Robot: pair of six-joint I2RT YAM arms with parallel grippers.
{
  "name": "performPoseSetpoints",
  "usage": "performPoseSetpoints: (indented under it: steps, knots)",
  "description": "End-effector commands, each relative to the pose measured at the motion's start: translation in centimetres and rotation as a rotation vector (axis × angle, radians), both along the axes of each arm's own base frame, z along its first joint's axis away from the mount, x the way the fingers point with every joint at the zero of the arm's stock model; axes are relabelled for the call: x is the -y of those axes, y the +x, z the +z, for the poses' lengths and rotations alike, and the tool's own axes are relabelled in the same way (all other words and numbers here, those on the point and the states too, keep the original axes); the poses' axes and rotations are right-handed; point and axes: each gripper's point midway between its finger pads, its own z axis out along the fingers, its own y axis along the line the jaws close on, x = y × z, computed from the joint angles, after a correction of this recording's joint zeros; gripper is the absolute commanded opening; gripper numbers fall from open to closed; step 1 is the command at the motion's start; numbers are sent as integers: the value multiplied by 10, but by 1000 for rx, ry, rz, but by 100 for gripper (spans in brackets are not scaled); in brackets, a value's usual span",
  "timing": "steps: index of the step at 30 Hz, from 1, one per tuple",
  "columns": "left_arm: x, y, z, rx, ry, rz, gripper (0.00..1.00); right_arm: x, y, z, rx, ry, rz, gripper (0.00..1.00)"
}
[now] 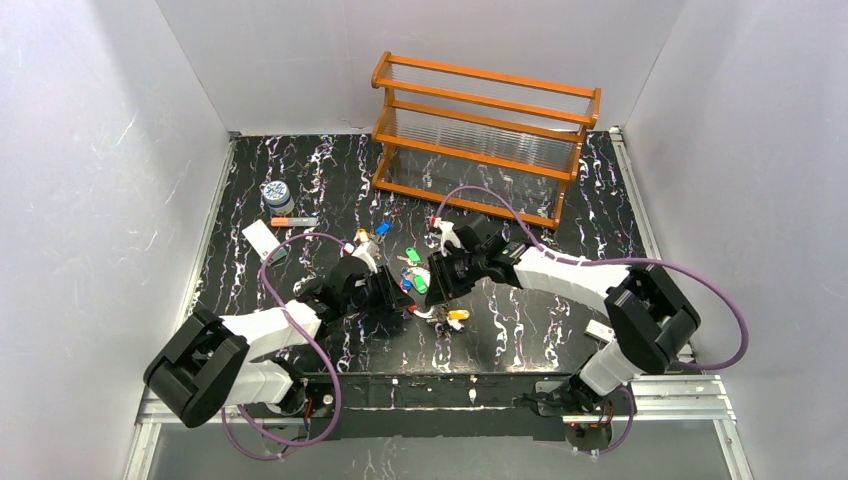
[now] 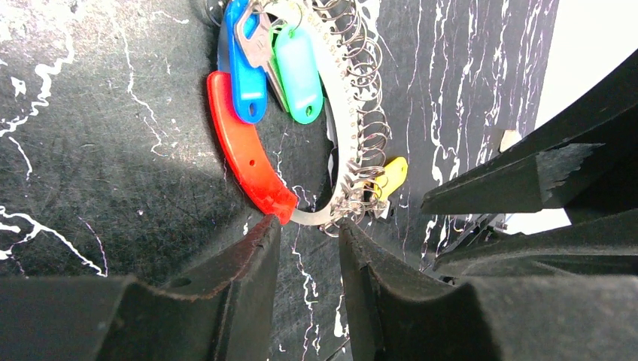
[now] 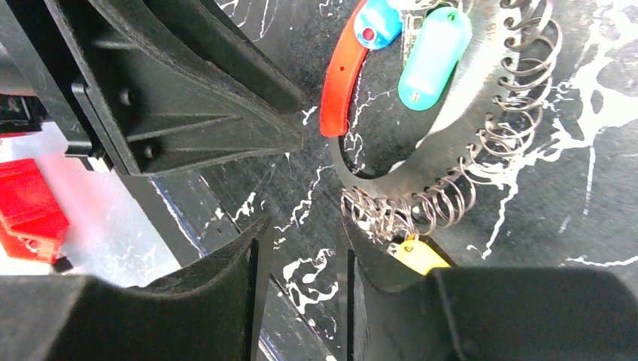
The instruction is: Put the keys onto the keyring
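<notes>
Keyring (image 2: 344, 128): laid flat on the black marbled desk (image 2: 113, 150) between the two arms. It is a white band fringed with small wire loops, with a curved red piece (image 2: 244, 150) along one side.
Keys: a blue key (image 2: 247, 68) and a green key (image 2: 299, 71) are seen side by side inside the loop, beside the red piece. A yellow key (image 2: 393, 177) is lodged among the wire loops on the opposite side.
Left gripper (image 2: 308, 229): the fingers are held a narrow gap apart, tips set right at the ring's near arc where red meets white. Whether the band is pinched cannot be told.
Right gripper (image 3: 301, 229): the fingers are parted, with bare desk seen between them and nothing gripped. One tip is held above the wire loops, near the yellow key.
Far side: a wooden rack (image 1: 485, 135) is stood at the back edge, with a patterned jar (image 1: 277, 195) and a white card (image 1: 261, 238) off to the left.
</notes>
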Motion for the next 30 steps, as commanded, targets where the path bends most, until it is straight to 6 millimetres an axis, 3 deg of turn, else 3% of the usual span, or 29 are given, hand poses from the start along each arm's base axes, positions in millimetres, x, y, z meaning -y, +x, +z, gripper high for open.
performPoseSetpoints:
  steps: [1, 11, 15, 19, 24, 30]
  knots:
    - [4, 5, 5, 15, -7, 5, 33, -15, -7, -1, -67, 66, 19, 43]
    - [4, 6, 6, 23, -7, 9, 33, 0, -5, -50, -90, -122, -17, 39]
    - [3, 6, 5, 23, -1, 11, 33, -6, -13, -65, -80, -186, 29, 38]
    - [3, 6, 6, 25, -2, 10, 33, -25, -21, -57, -110, -118, 72, 35]
    - [0, 6, 8, 38, -1, 21, 33, -46, -20, -25, -98, 26, 107, 32]
    - [-2, 5, 10, 46, 5, 18, 33, -46, -9, -5, -27, 39, 65, 35]
